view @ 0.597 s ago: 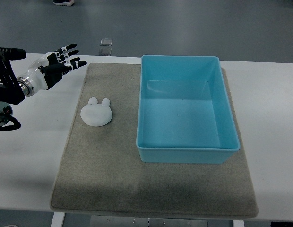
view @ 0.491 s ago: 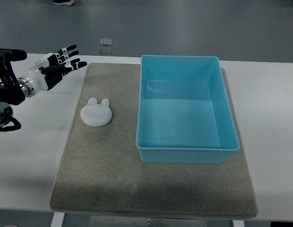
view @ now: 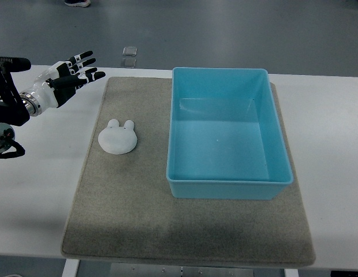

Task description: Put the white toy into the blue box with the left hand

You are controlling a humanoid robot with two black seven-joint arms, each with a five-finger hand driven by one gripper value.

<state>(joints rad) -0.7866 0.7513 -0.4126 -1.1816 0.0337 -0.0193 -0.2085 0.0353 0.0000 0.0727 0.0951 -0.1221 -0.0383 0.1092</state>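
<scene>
I see my left hand (view: pixel 68 77) up near the far left corner of the grey mat (view: pixel 138 219), fingers stretched out and holding nothing. The white toy (view: pixel 117 138), maybe a bunny face, lies on the mat, well apart from the hand. The blue box (view: pixel 227 190) sits to the toy's right.

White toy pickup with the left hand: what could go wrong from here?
1. The white toy is low and rounded, lying flat on the mat; fingers may slide off or snag the mat.
2. The left hand, open, is above and left of the toy, not over it; a misjudged descent could push it away.
3. The blue box has tall walls; a low carry could clip the near-left wall.
</scene>
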